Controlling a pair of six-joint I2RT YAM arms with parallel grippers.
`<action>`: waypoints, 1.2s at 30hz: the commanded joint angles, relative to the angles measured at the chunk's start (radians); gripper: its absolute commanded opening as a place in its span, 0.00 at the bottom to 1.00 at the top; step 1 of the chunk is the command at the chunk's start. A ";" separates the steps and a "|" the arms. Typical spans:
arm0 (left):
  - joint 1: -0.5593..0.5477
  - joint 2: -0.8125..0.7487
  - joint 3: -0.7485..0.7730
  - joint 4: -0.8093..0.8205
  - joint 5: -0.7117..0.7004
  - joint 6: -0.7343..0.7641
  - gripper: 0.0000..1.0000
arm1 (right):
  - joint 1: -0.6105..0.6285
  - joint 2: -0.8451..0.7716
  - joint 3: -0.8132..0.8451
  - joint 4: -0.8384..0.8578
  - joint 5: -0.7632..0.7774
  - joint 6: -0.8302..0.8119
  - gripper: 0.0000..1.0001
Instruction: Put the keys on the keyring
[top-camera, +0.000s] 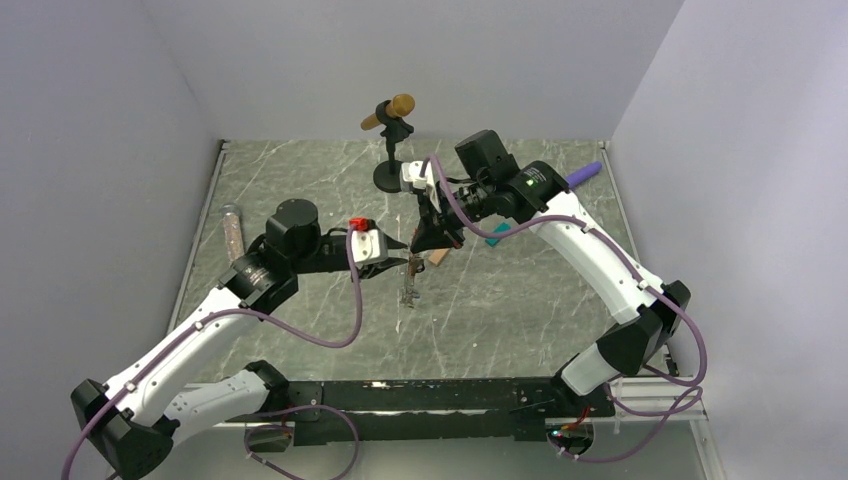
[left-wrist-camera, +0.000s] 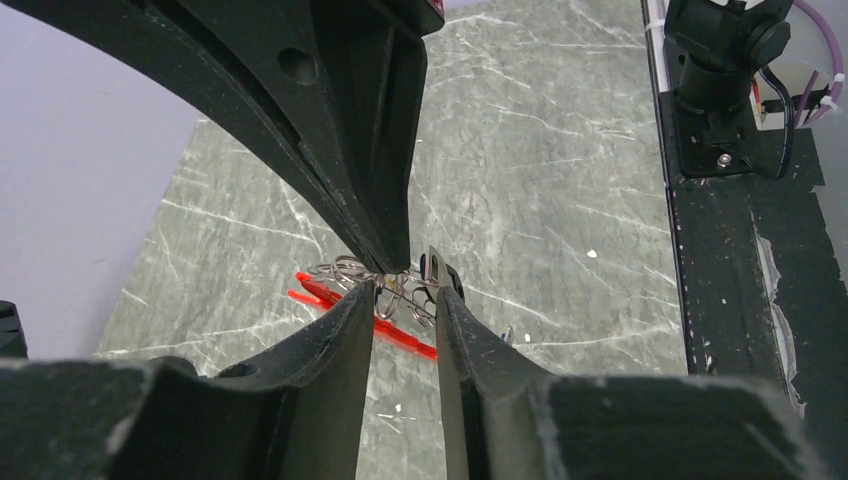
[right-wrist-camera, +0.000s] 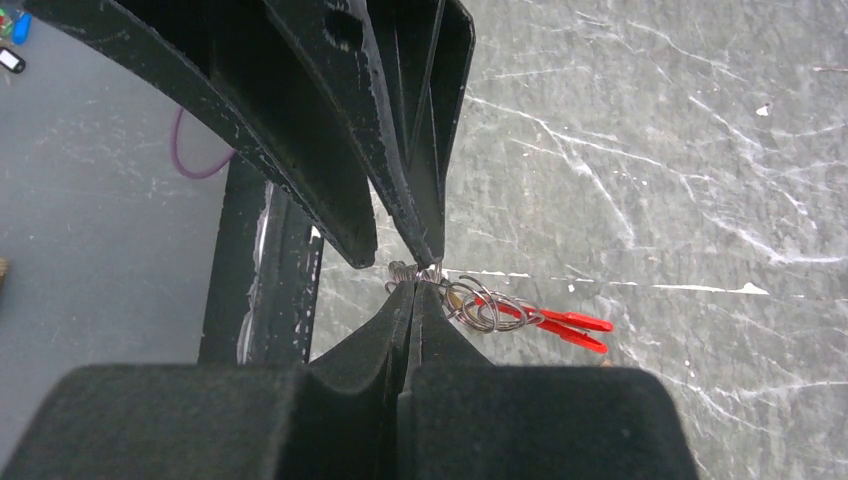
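Right gripper (right-wrist-camera: 415, 272) is clamped tight: its 2 fingers meet with no gap and pinch a small silvery coil of the keyring (right-wrist-camera: 482, 312) at their very tips. From that pinch the bunch trails away, overlapping wire rings first, then the red clip (right-wrist-camera: 562, 324) at the outer end. On my overhead view the bunch hangs below both grippers over the middle of the table (top-camera: 520, 310) as a thin dangling line. I cannot tell whether its lower end touches the surface.

Left gripper (left-wrist-camera: 405, 288) points in from the left and meets the right one tip to tip. Its jaws stand narrow, with a slim gap between them, and silvery links fill that gap. 1 key (left-wrist-camera: 433, 268), with a black head and a bright blade, sits against the tip of the finger on the right of my left wrist view. I cannot tell whether the jaws actually pinch the key or the links, or merely bracket them.

Tan block (top-camera: 438, 257) lies just right of the grippers, partly under the right one. Teal block (top-camera: 493, 241) lies further right, half hidden by the right arm. Mic stand (top-camera: 389, 150) is on the far side of the table, behind both grippers.
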 joint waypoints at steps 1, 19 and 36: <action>-0.026 0.019 0.055 -0.022 -0.032 0.045 0.33 | 0.006 -0.005 0.044 0.024 -0.027 -0.006 0.00; -0.069 0.061 0.100 -0.094 -0.131 0.076 0.00 | 0.008 -0.011 0.040 0.026 -0.036 -0.005 0.00; -0.070 -0.118 -0.229 0.448 -0.236 -0.321 0.00 | -0.015 -0.059 0.025 0.090 -0.091 0.056 0.38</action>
